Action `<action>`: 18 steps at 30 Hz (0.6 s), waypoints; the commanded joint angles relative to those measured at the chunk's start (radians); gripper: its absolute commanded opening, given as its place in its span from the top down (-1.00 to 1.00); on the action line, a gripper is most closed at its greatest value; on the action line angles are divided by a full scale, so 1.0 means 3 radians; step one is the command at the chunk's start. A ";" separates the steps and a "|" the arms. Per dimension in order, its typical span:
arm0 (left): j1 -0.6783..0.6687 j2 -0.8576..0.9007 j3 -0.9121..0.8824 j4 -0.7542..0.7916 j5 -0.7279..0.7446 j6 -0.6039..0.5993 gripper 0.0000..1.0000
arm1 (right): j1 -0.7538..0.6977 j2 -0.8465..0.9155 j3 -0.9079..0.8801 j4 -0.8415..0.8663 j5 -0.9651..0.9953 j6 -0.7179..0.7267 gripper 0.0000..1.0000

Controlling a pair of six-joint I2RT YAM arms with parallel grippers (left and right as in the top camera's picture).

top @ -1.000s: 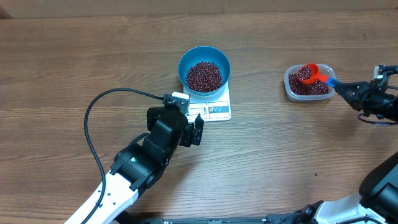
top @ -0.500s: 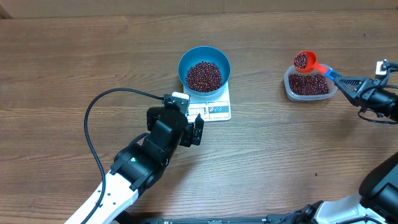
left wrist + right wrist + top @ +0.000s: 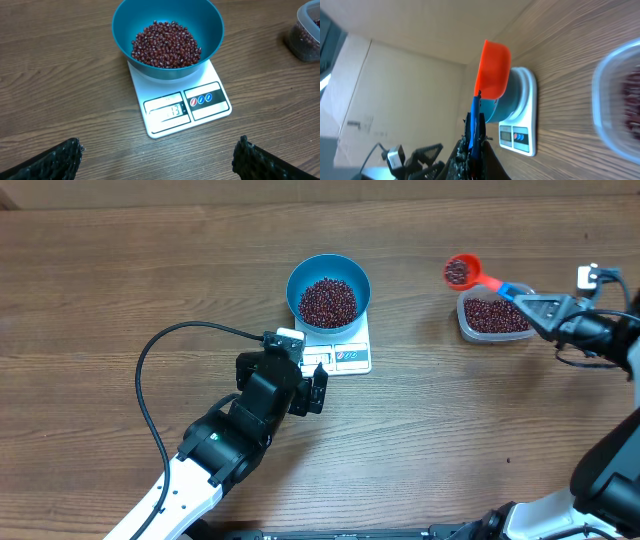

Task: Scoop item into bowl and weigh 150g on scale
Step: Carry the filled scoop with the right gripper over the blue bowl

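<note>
Right pincer gripping red plastic scoop of small maroon beans, left pincer fully spread, empty, near flat white scale.

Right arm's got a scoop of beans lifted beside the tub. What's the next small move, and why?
Probably carry the scoop leftward, kept level, toward the blue bowl on the scale. The right gripper is shut on the scoop's handle, the scoop holds beans and hangs at the edge of the tub, and the bowl sits well to its left.

Brown wood-grain table, beige wall behind
</note>
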 commanded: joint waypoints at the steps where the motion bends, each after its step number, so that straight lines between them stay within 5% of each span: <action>1: 0.0018 0.0005 0.0075 0.0015 -0.0055 -0.0057 -0.99 | 0.0231 0.0010 0.0069 0.0062 -0.0132 0.0009 0.93; 18: 0.0018 0.0005 0.0075 0.0015 -0.0033 -0.0057 -0.99 | 0.1199 0.0010 0.0069 0.0963 0.0207 0.0443 0.93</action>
